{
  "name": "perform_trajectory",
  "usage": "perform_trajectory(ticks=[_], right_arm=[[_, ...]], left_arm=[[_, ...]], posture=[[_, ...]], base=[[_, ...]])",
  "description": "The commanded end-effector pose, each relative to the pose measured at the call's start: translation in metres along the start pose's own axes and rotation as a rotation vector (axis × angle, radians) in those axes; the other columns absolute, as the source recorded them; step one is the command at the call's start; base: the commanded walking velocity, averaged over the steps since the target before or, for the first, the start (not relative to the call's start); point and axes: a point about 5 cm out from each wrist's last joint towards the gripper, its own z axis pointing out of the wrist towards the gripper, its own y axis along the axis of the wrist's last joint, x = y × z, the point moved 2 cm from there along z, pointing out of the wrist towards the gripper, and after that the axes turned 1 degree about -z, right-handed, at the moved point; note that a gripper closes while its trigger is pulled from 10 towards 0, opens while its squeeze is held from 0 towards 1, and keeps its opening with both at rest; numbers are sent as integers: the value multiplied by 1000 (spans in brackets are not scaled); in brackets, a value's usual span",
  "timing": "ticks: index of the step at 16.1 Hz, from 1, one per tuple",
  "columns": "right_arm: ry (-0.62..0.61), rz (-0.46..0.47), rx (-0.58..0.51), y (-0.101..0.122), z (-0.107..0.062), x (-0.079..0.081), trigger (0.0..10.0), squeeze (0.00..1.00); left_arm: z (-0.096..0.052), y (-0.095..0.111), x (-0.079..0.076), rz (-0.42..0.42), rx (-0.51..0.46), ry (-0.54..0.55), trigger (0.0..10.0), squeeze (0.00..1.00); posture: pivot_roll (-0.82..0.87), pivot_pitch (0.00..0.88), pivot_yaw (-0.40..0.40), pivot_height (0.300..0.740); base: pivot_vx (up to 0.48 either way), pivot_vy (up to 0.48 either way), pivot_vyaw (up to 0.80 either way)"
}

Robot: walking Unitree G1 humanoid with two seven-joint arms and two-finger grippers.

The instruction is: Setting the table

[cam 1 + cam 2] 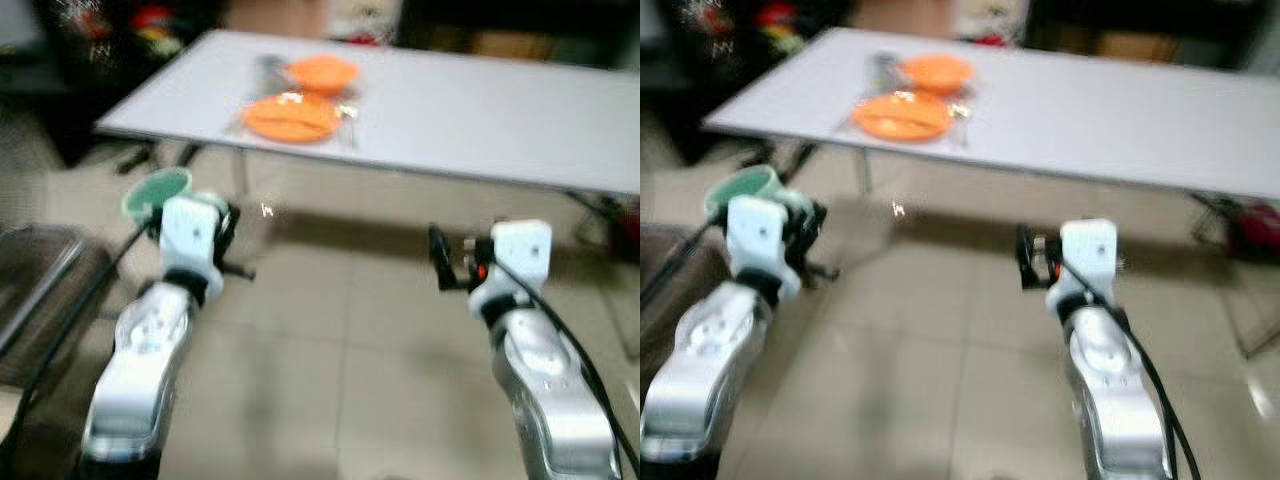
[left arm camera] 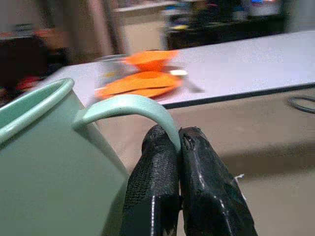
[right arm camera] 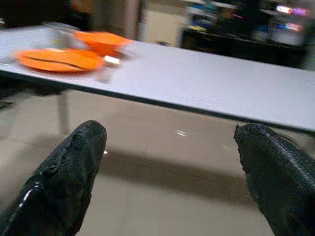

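Green mug (image 2: 44, 162): your left gripper (image 2: 178, 142) pinches its handle, short of white table (image 1: 480, 110). On table: 1 orange plate (image 1: 292, 117), 1 orange bowl (image 1: 322, 72). Right gripper (image 3: 170, 162) spread wide, empty.

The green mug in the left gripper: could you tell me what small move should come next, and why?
Probably a step forward toward the table. The left gripper has its fingers shut on the handle of the green mug, yet the table with the orange plate and orange bowl lies ahead, out of reach. The right gripper is open.
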Motion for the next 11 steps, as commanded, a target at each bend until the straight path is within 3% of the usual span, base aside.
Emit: perform_trajectory(ticks=[1,4,11], right_arm=[[-12,6,-6,4,0,-3,10000,0],[-15,17,-21,6,0,-3,10000,0],[-23,-39,-38,7,3,-1,10000,0]], left_arm=[[1,6,-5,-3,-30,-28,10000,0],[4,9,-6,-2,-38,-42,10000,0],[7,10,-5,2,-46,-46,10000,0]], posture=[[39,0,17,740],[41,0,20,740],[40,0,23,740]], base=[[322,0,-800],[346,0,-690],[401,0,0]])
